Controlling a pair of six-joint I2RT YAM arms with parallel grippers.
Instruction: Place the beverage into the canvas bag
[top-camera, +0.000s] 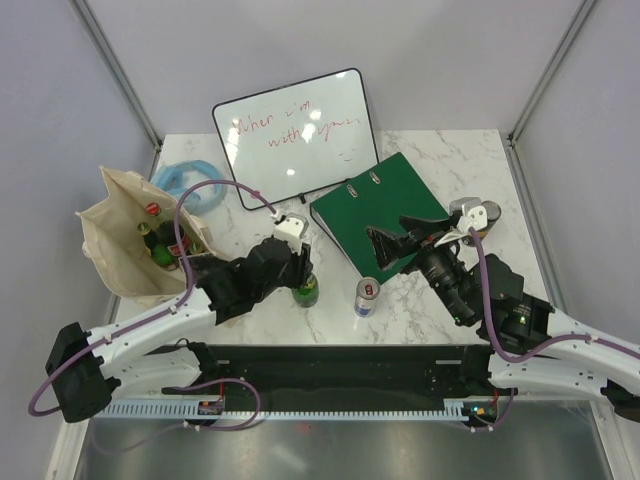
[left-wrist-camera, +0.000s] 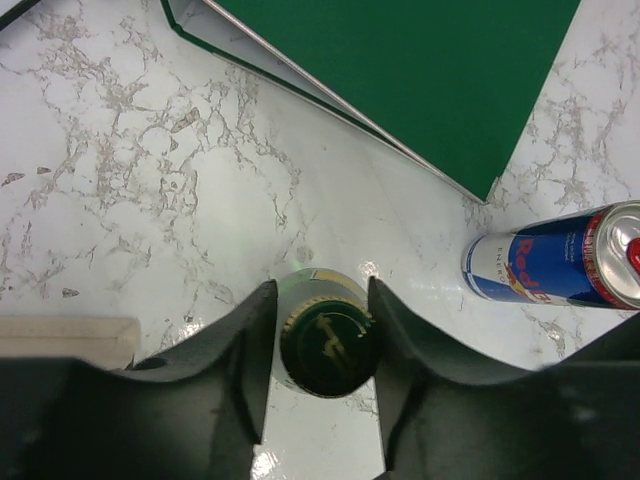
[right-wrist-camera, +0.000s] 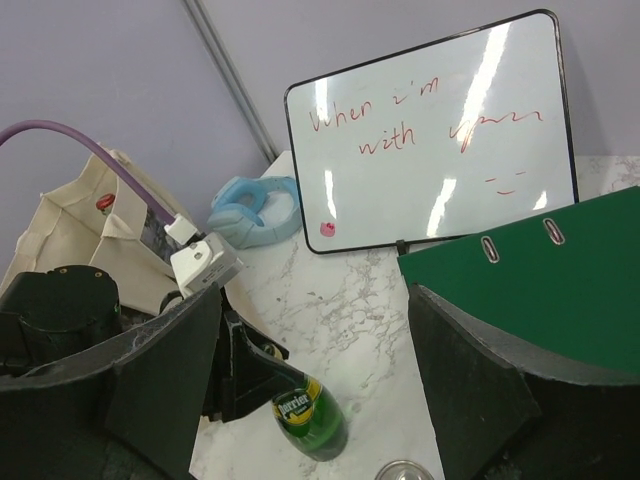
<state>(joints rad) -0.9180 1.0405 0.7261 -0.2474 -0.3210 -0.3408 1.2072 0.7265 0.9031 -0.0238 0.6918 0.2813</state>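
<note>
Jaws of the left gripper hung open around the bottle top; a straight lift would avoid the can on their right; the right gripper hung open, empty.

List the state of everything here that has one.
bottle: upright, not yet gripped.
can: upright, untouched.
bag: open, standing, partly filled.
binder: closed, lying flat.
whiteboard: propped up, written on.
left end effector: partly open around bottle top.
right end effector: open, empty.
</note>
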